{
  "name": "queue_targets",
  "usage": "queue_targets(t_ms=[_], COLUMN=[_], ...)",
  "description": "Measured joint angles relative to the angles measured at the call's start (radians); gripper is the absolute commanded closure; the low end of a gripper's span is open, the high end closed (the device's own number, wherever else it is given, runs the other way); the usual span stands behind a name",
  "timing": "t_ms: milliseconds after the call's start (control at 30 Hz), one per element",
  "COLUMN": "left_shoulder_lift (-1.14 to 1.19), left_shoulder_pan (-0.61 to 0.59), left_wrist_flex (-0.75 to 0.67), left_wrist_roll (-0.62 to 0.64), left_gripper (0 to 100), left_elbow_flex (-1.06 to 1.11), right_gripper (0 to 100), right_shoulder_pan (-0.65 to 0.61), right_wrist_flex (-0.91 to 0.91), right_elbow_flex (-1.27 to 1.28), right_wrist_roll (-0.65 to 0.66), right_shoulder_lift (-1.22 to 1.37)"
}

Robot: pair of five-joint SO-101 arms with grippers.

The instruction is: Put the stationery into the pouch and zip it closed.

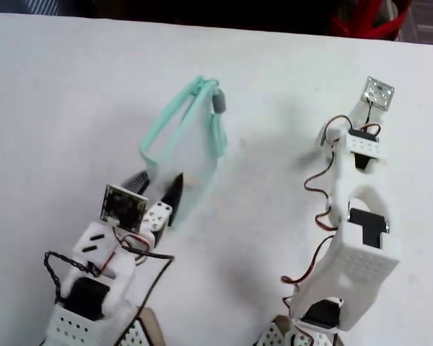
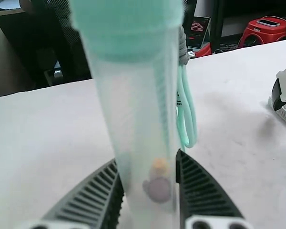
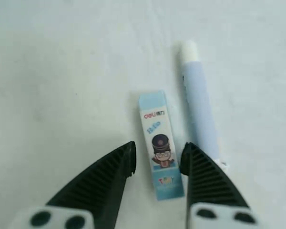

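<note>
Two arms shared the white worktop. On the left, the left end effector was clamped on the lower end of the translucent mint pouch. The pouch stood up off the worktop, its green rim appearing parted at the top, with a grey zip pull at the far end. A small round item showed faintly through the pouch wall just above the fingers, too blurred to name.

On the right, the right end effector was open and straddled one end of a small blue eraser lying flat on the worktop. A pale blue stick with a white cap lay just beside the eraser, nearly parallel to it. One finger sat in the narrow gap between the two.

The step in hand looked like picking up the eraser. To do it well, the open fingers should probably shift toward the eraser's middle before closing across its narrow width, so it does not pivot out. The finger in the gap would need to drop straight down, since any sideways drift could roll the stick away. The left arm's grip should stay firm, with the mouth facing up, to give a steady target.
</note>
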Motion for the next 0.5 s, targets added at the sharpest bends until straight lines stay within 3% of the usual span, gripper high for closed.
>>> queue_targets(t_ms=[500], left_shoulder_lift=[0.000], left_shoulder_pan=[0.000], left_wrist_flex=[0.000], left_wrist_roll=[0.000], left_gripper=[88], left_elbow_flex=[0.000], right_gripper=[97.3], right_shoulder_pan=[0.002], right_wrist_flex=[0.000], right_elbow_flex=[0.000], right_wrist_roll=[0.092], right_shoulder_lift=[0.000])
